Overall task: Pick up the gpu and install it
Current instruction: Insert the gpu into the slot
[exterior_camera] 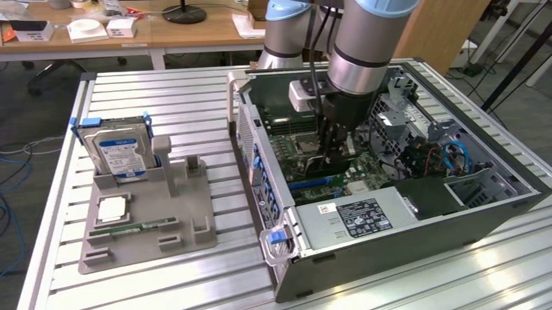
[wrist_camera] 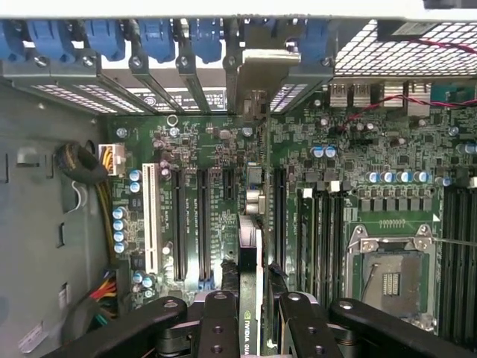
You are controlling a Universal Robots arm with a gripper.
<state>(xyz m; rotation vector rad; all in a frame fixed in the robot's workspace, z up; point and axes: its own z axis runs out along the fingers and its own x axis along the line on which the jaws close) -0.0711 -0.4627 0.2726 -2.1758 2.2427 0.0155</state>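
The open computer case (exterior_camera: 405, 194) lies on its side on the slatted table (exterior_camera: 172, 90), and the arm reaches straight down into it so that the motherboard (wrist_camera: 298, 186) spreads out directly beneath the gripper (wrist_camera: 252, 309). To one side of the gripper, outside the case, a grey parts tray (exterior_camera: 147, 219) carries 1 hard drive (exterior_camera: 121, 152) standing upright. The gripper's 2 fingers (wrist_camera: 220, 321) are partly closed on the gpu (wrist_camera: 250, 253), held edge-on between them just above the board's expansion slots (wrist_camera: 201, 216).
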